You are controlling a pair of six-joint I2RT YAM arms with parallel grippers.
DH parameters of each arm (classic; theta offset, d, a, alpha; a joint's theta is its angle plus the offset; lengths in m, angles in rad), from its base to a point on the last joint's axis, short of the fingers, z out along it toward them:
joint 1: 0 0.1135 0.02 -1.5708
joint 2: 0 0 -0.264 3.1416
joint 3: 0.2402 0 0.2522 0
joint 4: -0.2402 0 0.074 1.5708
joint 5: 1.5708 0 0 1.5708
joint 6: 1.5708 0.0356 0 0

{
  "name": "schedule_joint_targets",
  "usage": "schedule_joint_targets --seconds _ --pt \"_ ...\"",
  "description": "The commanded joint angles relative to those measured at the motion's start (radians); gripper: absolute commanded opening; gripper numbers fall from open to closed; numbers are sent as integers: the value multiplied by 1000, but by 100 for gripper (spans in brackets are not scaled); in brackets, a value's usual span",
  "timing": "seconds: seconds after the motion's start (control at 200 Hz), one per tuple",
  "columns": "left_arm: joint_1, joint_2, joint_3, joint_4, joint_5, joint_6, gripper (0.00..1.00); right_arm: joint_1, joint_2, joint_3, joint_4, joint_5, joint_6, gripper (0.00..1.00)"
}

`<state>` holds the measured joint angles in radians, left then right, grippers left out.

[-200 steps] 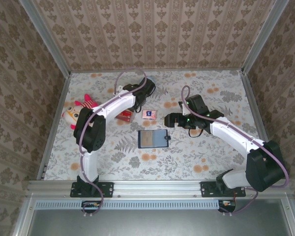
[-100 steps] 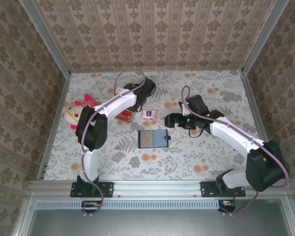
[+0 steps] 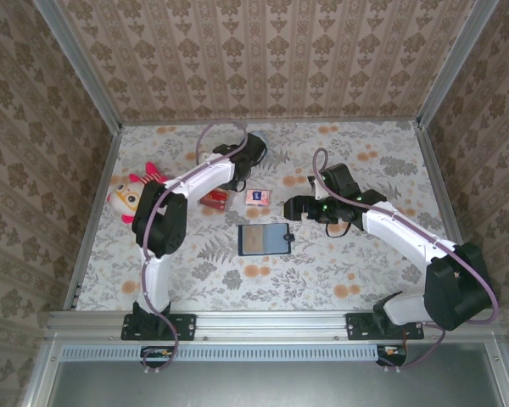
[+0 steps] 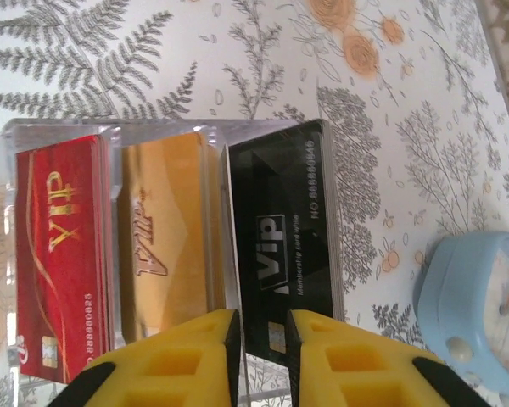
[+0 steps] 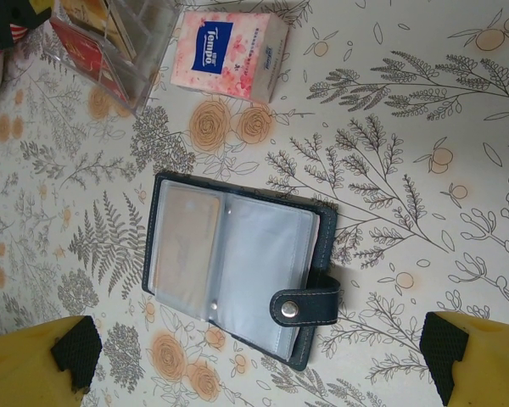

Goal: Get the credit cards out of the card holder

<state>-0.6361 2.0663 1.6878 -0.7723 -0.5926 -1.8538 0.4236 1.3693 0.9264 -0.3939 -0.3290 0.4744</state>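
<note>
With the right gripper spread wide and the left gripper barely parted, the unpinned card holder could be dragged along when the sleeved credit card is pulled.

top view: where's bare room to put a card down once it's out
Bare cloth: the near strip between the card holder and the arm bases, and the far right corner of the table. Crowded: just behind the holder, where the clear card box and Tempo tissue pack sit side by side, with the plush doll further left.
</note>
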Motion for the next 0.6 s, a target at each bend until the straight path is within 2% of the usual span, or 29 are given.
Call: schedule_joint_targets --seconds 0.0,0.235,0.46,0.595 --pt "9 -17 -8 11 3 21 31 4 14 9 -26 -24 3 100" --pt "13 -31 -1 61 -11 120 35 5 14 14 -23 -32 6 100" --pt "50 13 40 132 100 285 37 5 43 17 -21 -39 12 100" --pt "51 15 43 133 107 325 38 4 44 17 -20 -44 14 100"
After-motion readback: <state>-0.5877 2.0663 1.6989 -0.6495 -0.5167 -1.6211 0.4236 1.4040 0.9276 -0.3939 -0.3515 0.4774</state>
